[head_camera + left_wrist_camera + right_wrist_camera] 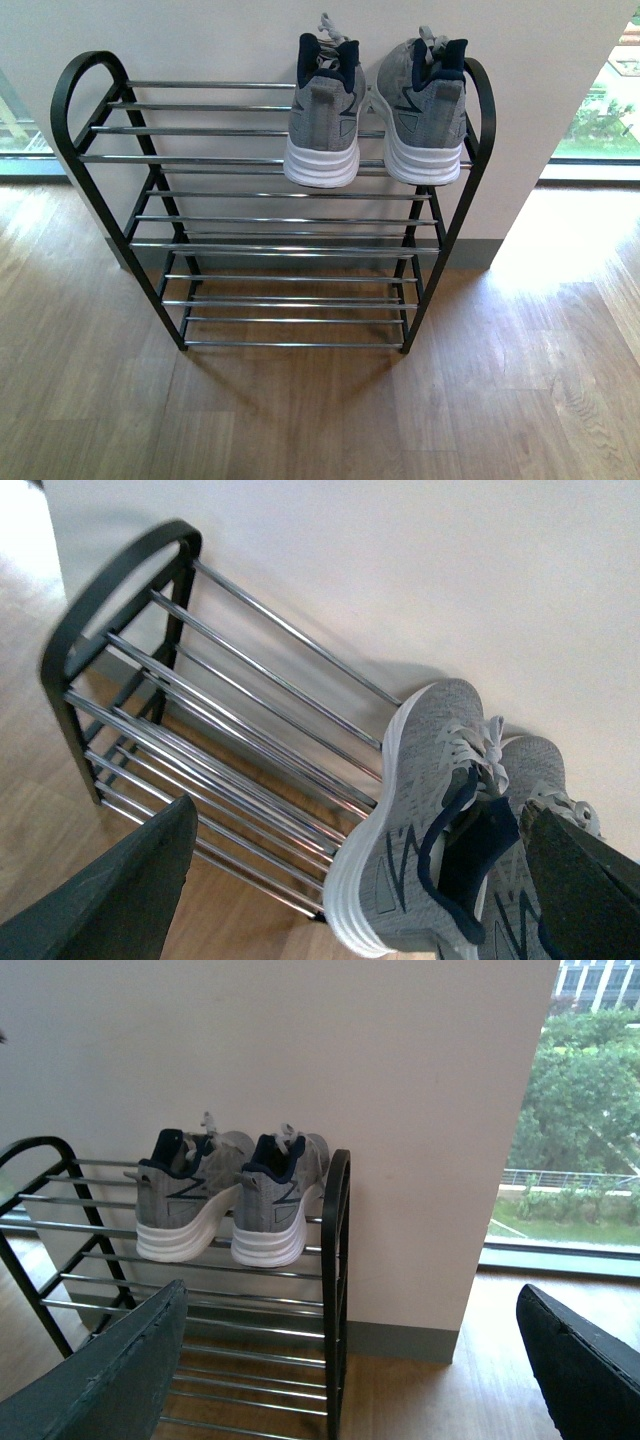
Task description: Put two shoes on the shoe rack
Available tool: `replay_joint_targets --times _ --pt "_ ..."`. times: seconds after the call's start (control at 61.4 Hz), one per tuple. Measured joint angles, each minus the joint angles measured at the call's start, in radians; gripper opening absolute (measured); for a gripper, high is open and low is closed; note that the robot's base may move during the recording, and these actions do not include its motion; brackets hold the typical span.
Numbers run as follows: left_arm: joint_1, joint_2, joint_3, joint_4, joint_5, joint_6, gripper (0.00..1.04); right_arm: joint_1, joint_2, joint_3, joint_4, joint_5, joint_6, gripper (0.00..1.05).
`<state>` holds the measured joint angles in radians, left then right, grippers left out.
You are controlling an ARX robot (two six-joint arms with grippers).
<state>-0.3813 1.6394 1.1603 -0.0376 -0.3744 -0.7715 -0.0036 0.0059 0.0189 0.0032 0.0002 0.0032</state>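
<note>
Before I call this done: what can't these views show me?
- Front view: toes of the shoes hidden behind their own heels.
- Left wrist view: farther shoe, heel behind a gripper finger.
- Right wrist view: shoe rack feet cut off by lower edge.

Two shoes (375,110) side by side on shoe rack's (270,160) top tier, right end.

**Right wrist cam: both shoes on top tier**

Two shoes (270,1205) sit close together on the shoe rack's (337,1260) top bars. Heels face the camera, toes point at the white wall (300,1040). They're at the rack end nearest the window (575,1210), with trees (590,1090) outside. The right gripper (350,1300) is spread wide and holds nothing. Wood floor (430,1400) below.
</note>
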Motion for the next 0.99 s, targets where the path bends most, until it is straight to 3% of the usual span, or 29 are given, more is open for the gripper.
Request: replay_joint_targets --times 0.391,0.586,0.651,0.733,0.993 --pt "0.106 -0.595 -0.318 -0.096 -0.065 0.218 0.95 0.000 0.000 0.000 0.000 0.000 0.000 0.95" --pt "0.137 -0.726 -0.386 -0.147 -0.064 0.266 0.95 0.000 0.000 0.000 0.000 0.000 0.000 0.95" --pt "0.170 -0.763 -0.473 0.048 0.084 0.402 0.85 0.000 0.000 0.000 0.000 0.000 0.000 0.95" --pt "0.195 -0.811 -0.596 0.262 0.191 0.576 0.71 0.000 0.000 0.000 0.000 0.001 0.000 0.95" --pt "0.262 -0.945 -0.833 0.399 0.261 0.744 0.24 0.000 0.000 0.000 0.000 0.000 0.000 0.95"
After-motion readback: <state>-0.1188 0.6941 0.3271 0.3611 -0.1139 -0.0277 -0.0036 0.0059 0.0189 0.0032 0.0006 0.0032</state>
